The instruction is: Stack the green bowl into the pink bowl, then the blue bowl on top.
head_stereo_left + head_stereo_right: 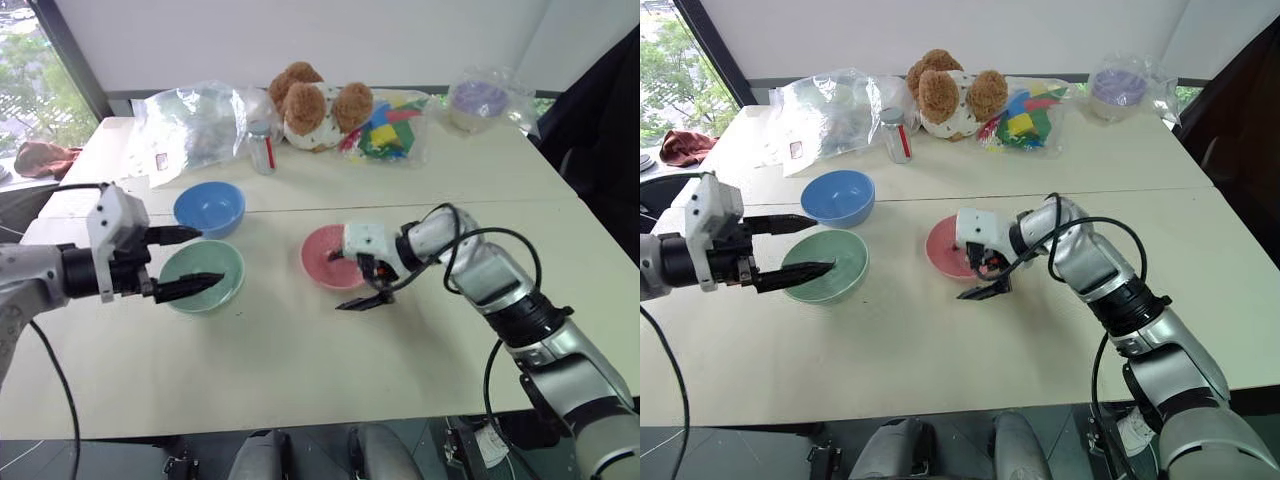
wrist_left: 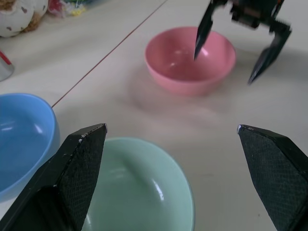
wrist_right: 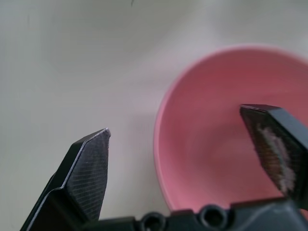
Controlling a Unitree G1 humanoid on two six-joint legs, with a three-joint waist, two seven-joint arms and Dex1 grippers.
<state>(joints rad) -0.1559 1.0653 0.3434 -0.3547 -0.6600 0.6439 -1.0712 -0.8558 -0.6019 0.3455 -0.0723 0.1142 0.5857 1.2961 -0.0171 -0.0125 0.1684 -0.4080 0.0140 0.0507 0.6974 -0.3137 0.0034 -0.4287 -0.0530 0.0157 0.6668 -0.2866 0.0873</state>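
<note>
Right claw (image 1: 352, 279) spread, straddling pink bowl (image 1: 328, 260) rim, gripping nothing. Left claw (image 1: 188, 261) wide open, empty, above green bowl (image 1: 210, 277); blue bowl (image 1: 209, 208) just beyond, on tabletop (image 1: 300, 350).

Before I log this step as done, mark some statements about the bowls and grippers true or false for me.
1. The green bowl sits inside the pink bowl. False: they stand apart on the table.
2. The right gripper is open, straddling the pink bowl's rim. True.
3. The left gripper grips the blue bowl. False: it is open, over the green bowl.
4. The pink bowl is empty. True.
</note>
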